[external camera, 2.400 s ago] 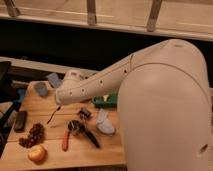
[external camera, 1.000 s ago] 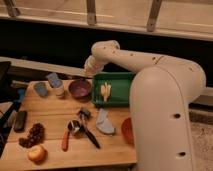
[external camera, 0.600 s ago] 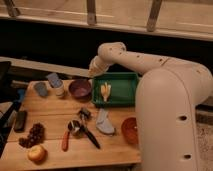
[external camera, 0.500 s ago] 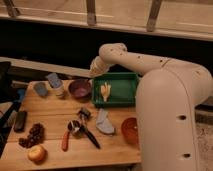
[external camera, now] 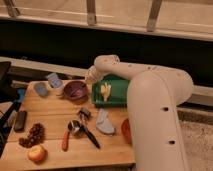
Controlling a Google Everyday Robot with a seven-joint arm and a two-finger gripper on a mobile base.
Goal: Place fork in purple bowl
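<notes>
The gripper [external camera: 90, 78] sits just above centre-left of the frame, at the end of the white arm [external camera: 125, 72]. It is over the right rim of the purple bowl [external camera: 75, 90], and I cannot tell whether it is open, closed or holding anything. The fork cannot be made out, either at the gripper or in the bowl's dark inside.

Right of the bowl, and touching it or nearly so, is a green tray [external camera: 119, 99] with a yellow item [external camera: 105, 91] inside. Left of the bowl are a small blue cup [external camera: 41, 89] and a pale blue block [external camera: 54, 80].

Below the bowl on the wooden table [external camera: 50, 107] are a round metal piece [external camera: 75, 127], an orange-handled utensil [external camera: 65, 142], a black-handled tool [external camera: 91, 138] and a grey-blue scrap [external camera: 104, 123]. An orange-red bowl [external camera: 125, 131] shows partly behind the robot's body. At lower left are grapes [external camera: 32, 134], a round yellow-orange fruit [external camera: 36, 153] and a flat black object [external camera: 20, 120].
</notes>
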